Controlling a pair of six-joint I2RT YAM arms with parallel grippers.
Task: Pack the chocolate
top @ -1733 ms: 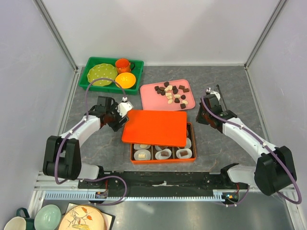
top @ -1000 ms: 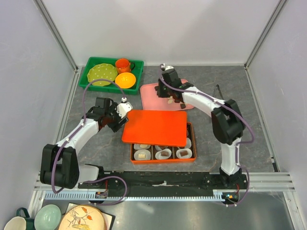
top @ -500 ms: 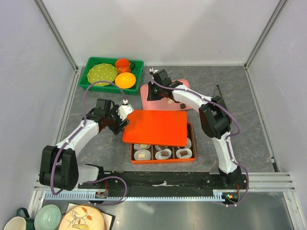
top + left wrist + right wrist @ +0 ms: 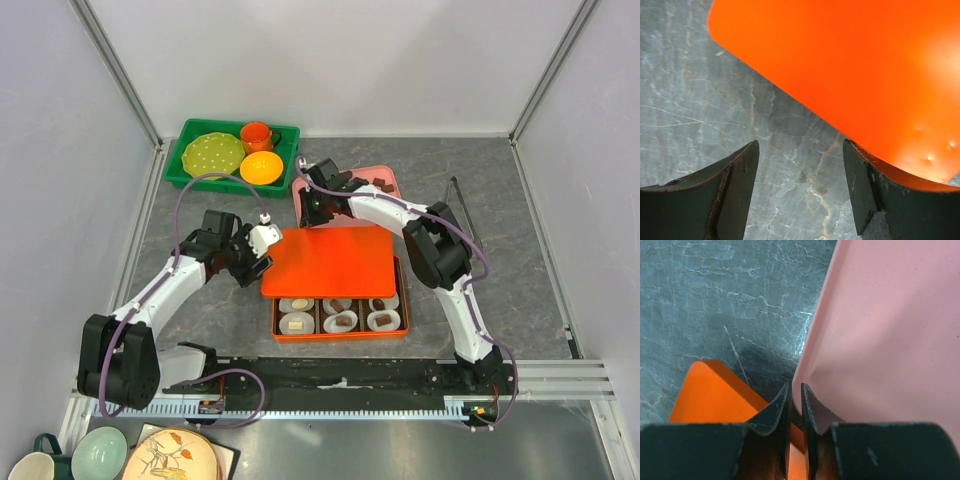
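A pink tray (image 4: pixel 389 176) holds loose chocolate (image 4: pixel 381 184); my right arm covers most of it. My right gripper (image 4: pixel 308 203) is at the tray's near left corner. In the right wrist view that gripper (image 4: pixel 796 390) is shut, just over the pink tray's rim (image 4: pixel 880 340). An orange box (image 4: pixel 340 336) holds white cups with chocolate pieces (image 4: pixel 341 321) in its front row. An orange lid (image 4: pixel 328 262) covers the rest of the box. My left gripper (image 4: pixel 258 250) stands open at the lid's left edge. In the left wrist view, that gripper (image 4: pixel 800 195) has bare table between its fingers and the lid (image 4: pixel 840 65) just ahead.
At the back left, a green bin (image 4: pixel 190 172) contains a green plate, an orange cup (image 4: pixel 257 135) and an orange bowl (image 4: pixel 261 167). Black tongs (image 4: pixel 464 208) lie on the table to the right. Bowls and a plate sit beyond the near rail at bottom left.
My right arm swung from the table's right side across the pink tray to its left corner with its gripper shut. The orange lid slid slightly right with my left gripper behind it.
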